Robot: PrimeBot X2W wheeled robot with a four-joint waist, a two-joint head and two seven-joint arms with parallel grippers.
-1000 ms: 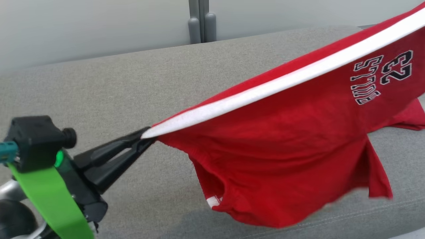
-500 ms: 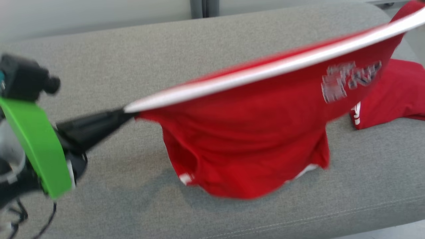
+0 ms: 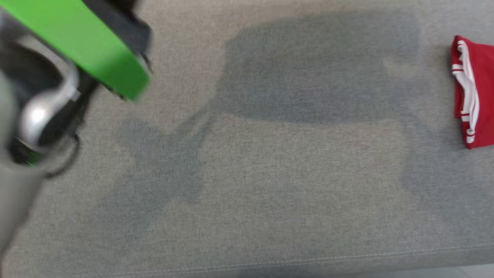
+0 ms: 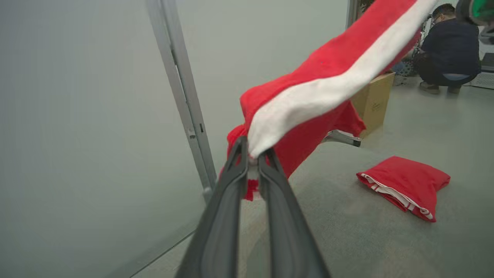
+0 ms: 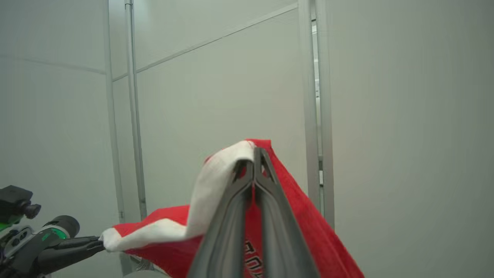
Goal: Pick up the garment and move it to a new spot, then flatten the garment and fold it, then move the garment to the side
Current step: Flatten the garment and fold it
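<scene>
Shirt point(image 4: 324, 85) aloft, mid-carry to its new spot.
Left gripper point(image 4: 252, 153) and right gripper point(image 5: 254, 154) each pinch its white band, holding it stretched above the couch point(image 3: 270, 185); next I'd lower it and spread it flat.

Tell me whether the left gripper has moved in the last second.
Yes. In the head view its green band sat lower than the folded red garment; now it is higher, so the left gripper has risen, though the camera moved too.
</scene>
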